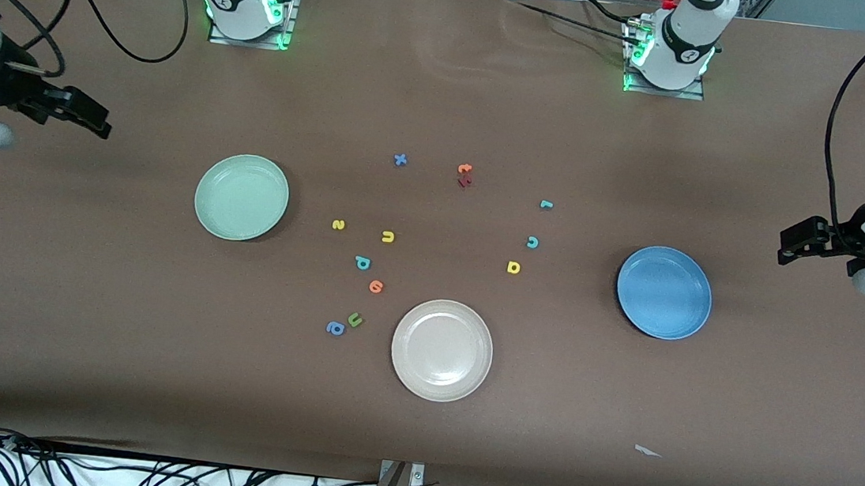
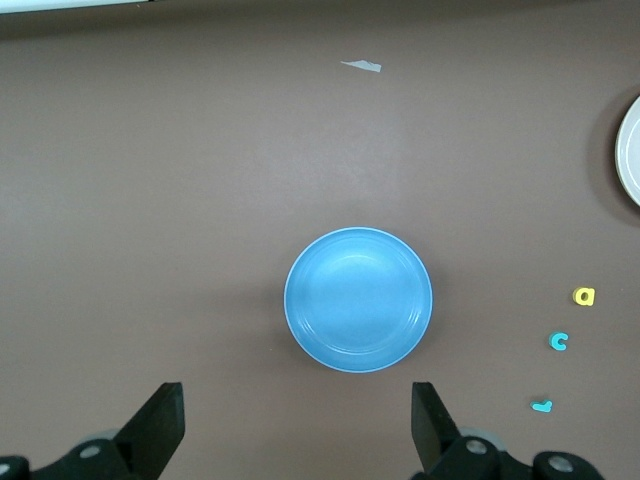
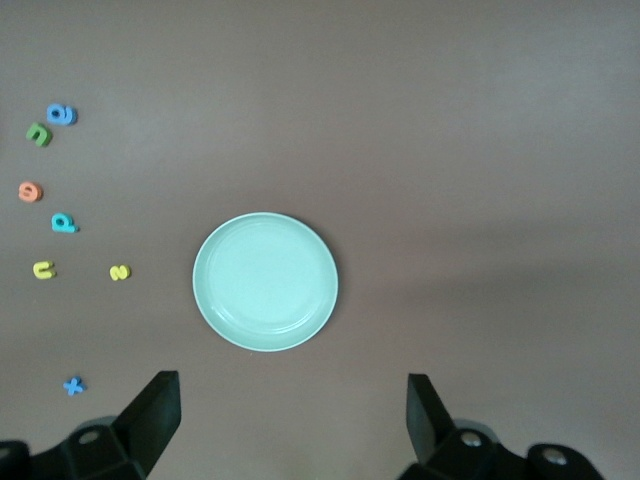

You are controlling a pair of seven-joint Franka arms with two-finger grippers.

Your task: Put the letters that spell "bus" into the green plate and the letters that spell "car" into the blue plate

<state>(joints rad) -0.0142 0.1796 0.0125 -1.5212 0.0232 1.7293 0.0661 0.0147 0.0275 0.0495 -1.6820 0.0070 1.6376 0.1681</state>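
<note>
The green plate (image 1: 241, 197) lies empty toward the right arm's end, the blue plate (image 1: 663, 291) empty toward the left arm's end. Beside the green plate lie a yellow "s" (image 1: 338, 224), a yellow "u" (image 1: 388, 236) and a teal "d" (image 1: 361, 262). Near the blue plate lie a teal "r" (image 1: 546, 204), a teal "c" (image 1: 532, 242) and a yellow "a" (image 1: 513, 267). My left gripper (image 1: 793, 246) hangs open over bare table past the blue plate (image 2: 358, 299). My right gripper (image 1: 91, 119) hangs open over bare table past the green plate (image 3: 265, 281). Both hold nothing.
A cream-white plate (image 1: 442, 349) sits nearest the front camera. Other loose letters: an orange one (image 1: 376, 286), a green "u" (image 1: 355, 320), a blue "a" (image 1: 335, 328), a blue "x" (image 1: 400, 160), and an orange and red pair (image 1: 464, 175). A paper scrap (image 1: 646, 451) lies near the front edge.
</note>
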